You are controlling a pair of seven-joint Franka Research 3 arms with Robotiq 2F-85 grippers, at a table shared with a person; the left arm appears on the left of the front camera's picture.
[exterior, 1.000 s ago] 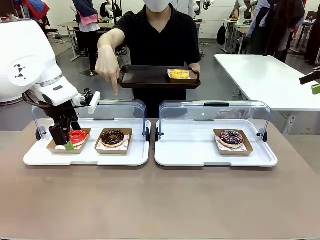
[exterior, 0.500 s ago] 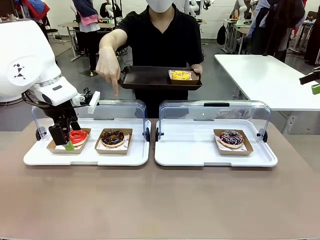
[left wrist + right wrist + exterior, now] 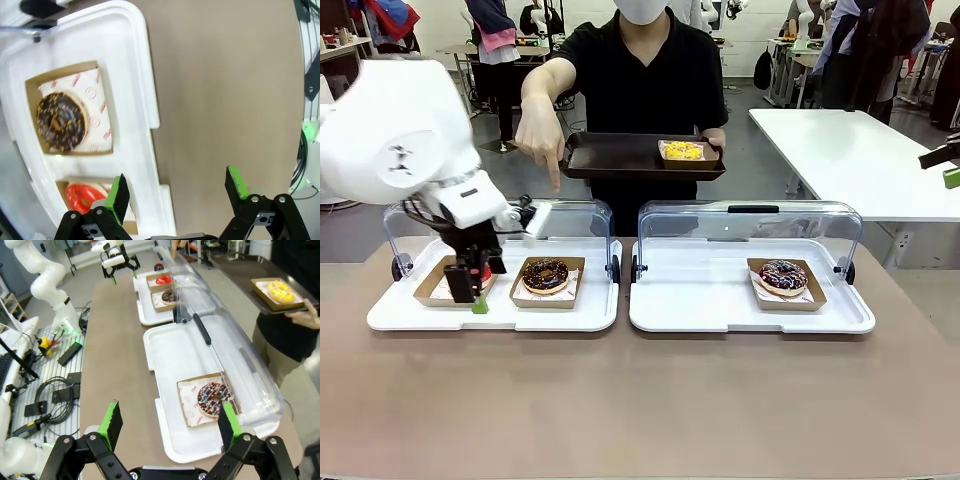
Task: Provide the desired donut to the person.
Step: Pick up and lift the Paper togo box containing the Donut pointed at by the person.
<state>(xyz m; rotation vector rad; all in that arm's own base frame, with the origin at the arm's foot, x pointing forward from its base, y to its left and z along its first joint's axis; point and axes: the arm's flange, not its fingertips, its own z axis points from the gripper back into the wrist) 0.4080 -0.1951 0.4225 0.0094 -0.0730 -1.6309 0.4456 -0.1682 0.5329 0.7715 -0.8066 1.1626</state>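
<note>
One yellow donut (image 3: 681,150) is lying on the tray (image 3: 610,155) the person (image 3: 640,80) is holding; the hand (image 3: 538,135) is pointing toward the boxed chocolate donut (image 3: 546,274), left claw (image 3: 476,297) hovering open and empty nearby, pickup pending.

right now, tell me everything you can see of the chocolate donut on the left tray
The chocolate donut is a ring with dark brown glaze and pale crumbs on top, whole and lying flat. It sits on white paper with red print in a shallow brown cardboard tray on the white serving tray, whose clear lid stands open behind it. A red donut sits beside it. The open left gripper hangs near, not touching it.
</note>
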